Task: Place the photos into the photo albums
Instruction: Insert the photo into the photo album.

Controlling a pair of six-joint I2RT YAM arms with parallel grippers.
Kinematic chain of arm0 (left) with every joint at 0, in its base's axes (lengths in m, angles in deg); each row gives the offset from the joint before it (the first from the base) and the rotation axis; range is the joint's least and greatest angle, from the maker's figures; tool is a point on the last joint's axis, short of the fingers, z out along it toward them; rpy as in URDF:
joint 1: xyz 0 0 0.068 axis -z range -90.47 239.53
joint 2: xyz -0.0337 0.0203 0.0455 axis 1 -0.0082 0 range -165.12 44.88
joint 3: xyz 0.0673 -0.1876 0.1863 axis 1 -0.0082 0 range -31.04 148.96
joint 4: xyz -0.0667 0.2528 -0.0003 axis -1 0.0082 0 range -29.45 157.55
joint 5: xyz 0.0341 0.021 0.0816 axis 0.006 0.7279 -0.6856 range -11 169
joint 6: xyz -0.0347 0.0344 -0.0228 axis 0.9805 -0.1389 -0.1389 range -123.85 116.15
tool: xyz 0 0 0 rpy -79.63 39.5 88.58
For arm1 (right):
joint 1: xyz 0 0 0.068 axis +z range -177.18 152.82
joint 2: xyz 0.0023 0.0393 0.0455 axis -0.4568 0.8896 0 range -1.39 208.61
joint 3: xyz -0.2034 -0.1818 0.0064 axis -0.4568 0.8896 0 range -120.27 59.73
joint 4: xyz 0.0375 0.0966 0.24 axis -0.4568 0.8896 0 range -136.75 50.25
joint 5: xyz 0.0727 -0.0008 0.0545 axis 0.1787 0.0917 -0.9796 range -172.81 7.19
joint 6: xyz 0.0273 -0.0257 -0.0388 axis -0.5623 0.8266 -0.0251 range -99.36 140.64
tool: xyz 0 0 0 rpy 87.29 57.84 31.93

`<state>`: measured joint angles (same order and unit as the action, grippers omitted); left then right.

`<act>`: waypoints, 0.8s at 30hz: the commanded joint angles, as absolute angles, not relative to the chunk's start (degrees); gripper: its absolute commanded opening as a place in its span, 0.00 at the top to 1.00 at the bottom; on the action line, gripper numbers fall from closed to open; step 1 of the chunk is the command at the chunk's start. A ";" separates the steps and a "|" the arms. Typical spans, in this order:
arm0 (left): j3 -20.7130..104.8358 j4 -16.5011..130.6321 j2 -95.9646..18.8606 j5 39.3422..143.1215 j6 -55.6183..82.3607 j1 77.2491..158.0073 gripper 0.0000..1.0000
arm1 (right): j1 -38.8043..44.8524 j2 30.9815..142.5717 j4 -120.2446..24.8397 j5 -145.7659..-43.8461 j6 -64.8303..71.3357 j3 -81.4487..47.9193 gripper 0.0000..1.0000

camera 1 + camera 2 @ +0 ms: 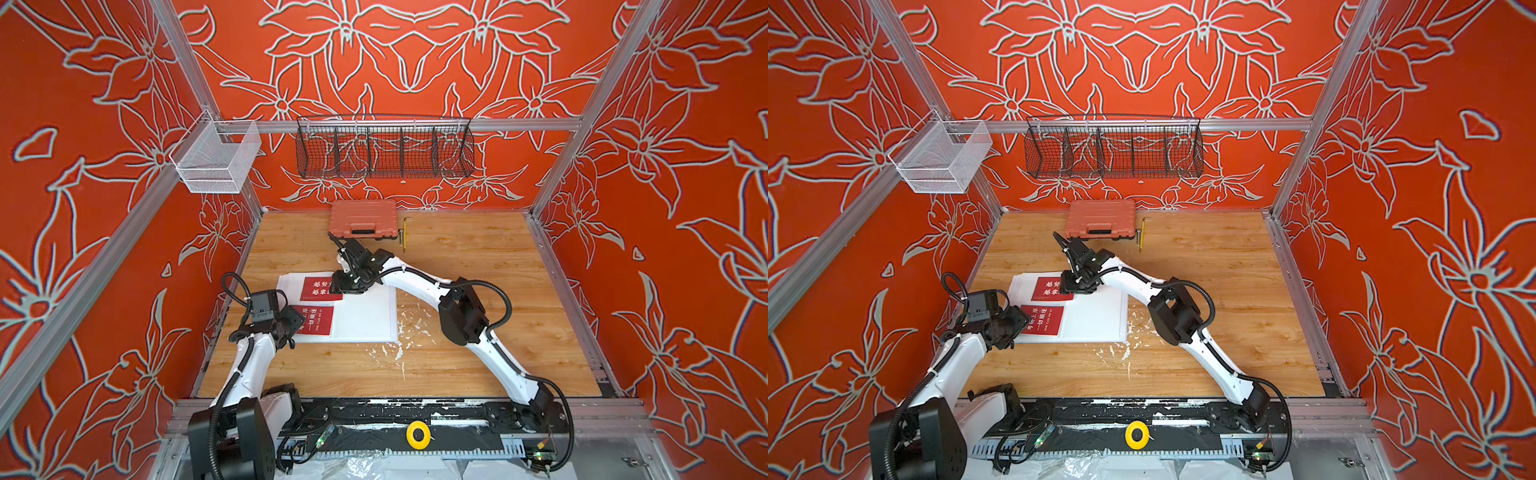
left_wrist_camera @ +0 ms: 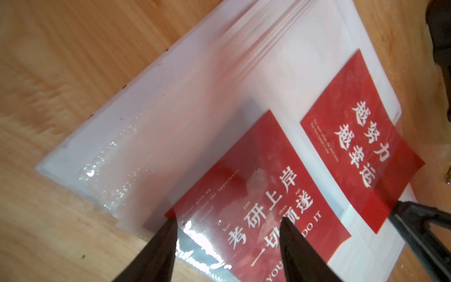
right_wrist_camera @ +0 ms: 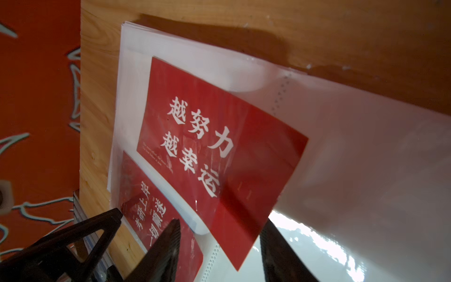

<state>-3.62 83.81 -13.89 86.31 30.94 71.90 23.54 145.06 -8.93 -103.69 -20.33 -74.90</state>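
Our right claw [image 3: 222, 221] stands with its jaws apart, straddling the bare corner of the half-sleeved red photo [image 3: 207, 136]; we see no pinch on it. That photo lies flat on the open photo album [image 1: 365, 316], with roughly half of it under the clear sleeve [image 3: 244, 78] and the rest sticking out toward this claw. Its long axis runs away from the claw toward the album's outer edge, so we judge the coming move to be a push along that axis, deeper into the pocket. Just beside this claw, our left claw [image 2: 228, 219] is parted too, its tips over the end of the second red photo [image 2: 256, 207], which appears to lie under plastic. The right arm is plainly nearer the protruding photo. The album rests on the wooden bench [image 1: 478, 257]. We cannot find the other photos in view.
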 commanded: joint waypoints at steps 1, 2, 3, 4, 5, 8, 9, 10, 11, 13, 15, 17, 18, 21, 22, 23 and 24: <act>-3.20 85.42 -14.96 85.68 31.49 71.77 0.35 | 24.07 147.77 -5.20 -102.84 -20.33 -78.63 0.45; -3.18 85.34 -15.13 85.68 31.44 71.76 0.35 | 24.15 148.21 -5.11 -102.92 -20.52 -79.31 0.46; -3.22 85.25 -15.24 85.77 31.43 71.78 0.35 | 24.39 148.61 -5.18 -103.08 -20.63 -79.93 0.46; -3.18 85.11 -15.31 85.92 31.44 71.72 0.35 | 24.53 149.02 -5.34 -103.19 -20.66 -80.58 0.46; -3.27 84.99 -15.34 85.94 31.44 71.77 0.35 | 24.65 149.56 -5.21 -103.33 -20.67 -81.71 0.46; -3.36 84.81 -15.36 85.94 31.43 71.70 0.35 | 25.11 151.69 -4.72 -104.50 -20.77 -85.33 0.46; -3.36 84.81 -15.42 86.03 31.47 71.73 0.35 | 25.20 152.04 -5.25 -105.06 -21.08 -85.82 0.46; -3.36 84.88 -15.42 86.03 31.35 71.76 0.35 | 25.30 152.13 -5.90 -105.31 -21.33 -85.83 0.46; -3.28 84.96 -15.39 86.03 31.31 71.73 0.35 | 25.35 152.09 -6.73 -105.65 -21.58 -85.51 0.46; -3.18 85.07 -15.25 86.03 31.26 71.73 0.35 | 25.29 151.98 -8.34 -106.49 -22.13 -85.03 0.46; -3.27 85.07 -15.15 86.03 31.26 71.72 0.35 | 25.37 152.11 -9.38 -107.06 -22.50 -84.96 0.46; -3.29 84.98 -15.28 86.11 31.22 71.72 0.35 | 25.43 152.15 -10.11 -107.36 -22.75 -84.90 0.46; -3.27 84.92 -15.41 86.18 31.14 71.77 0.35 | 25.40 152.16 -10.89 -107.82 -22.99 -84.76 0.46; -3.21 84.89 -15.68 86.38 31.18 71.75 0.35 | 25.56 152.21 -12.35 -108.05 -23.29 -84.59 0.46; -3.18 84.89 -15.75 86.38 31.16 71.77 0.35 | 25.64 152.24 -12.61 -107.99 -23.30 -84.61 0.46; -3.18 84.89 -15.77 86.34 31.16 71.78 0.35 | 25.67 152.31 -12.89 -107.99 -23.46 -84.60 0.45; -3.10 84.89 -15.77 86.47 31.13 71.71 0.35 | 25.64 152.48 -13.12 -107.95 -23.48 -84.59 0.45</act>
